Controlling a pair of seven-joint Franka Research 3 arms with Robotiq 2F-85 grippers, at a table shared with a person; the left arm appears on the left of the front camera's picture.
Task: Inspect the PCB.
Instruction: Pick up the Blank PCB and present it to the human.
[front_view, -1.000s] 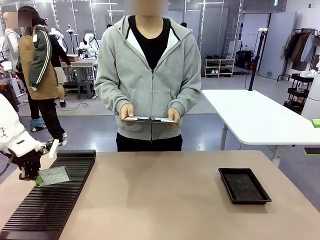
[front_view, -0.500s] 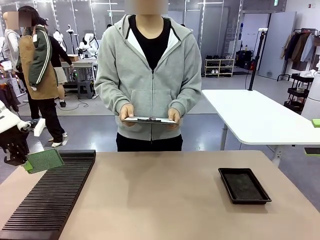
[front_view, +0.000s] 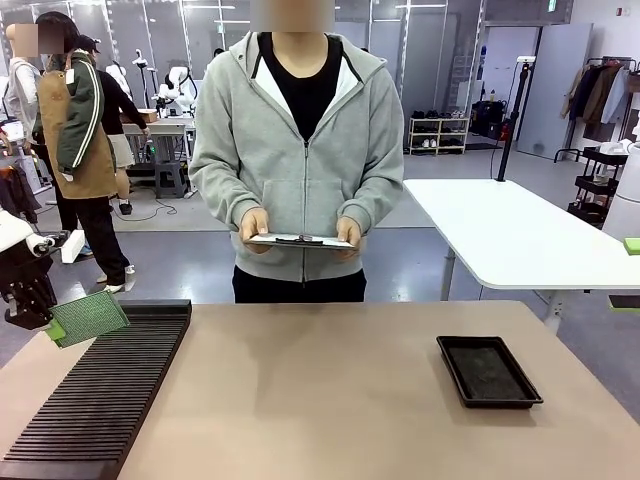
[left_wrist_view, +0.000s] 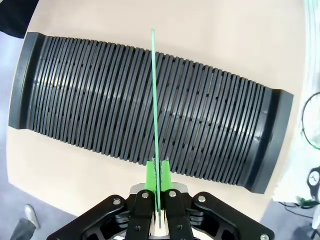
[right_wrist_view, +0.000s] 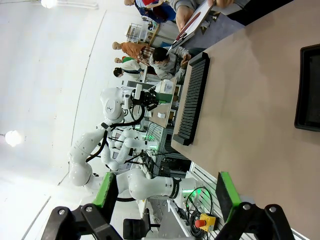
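Left gripper (left_wrist_view: 157, 172) pinching the circuit board (front_view: 90, 318) by its edge, in the air above the slotted rack (front_view: 110, 390) | right gripper (right_wrist_view: 167, 192) spread, empty | tip: carry slowly, grip firm, face toward the person (front_view: 300, 150)

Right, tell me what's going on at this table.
The left gripper is shut on one edge of the PCB, holding it in the air over the black slotted rack at the left of the table. The right gripper is open and holds nothing. Across the table, a person holds a clipboard in both hands. A black tray sits on the right.
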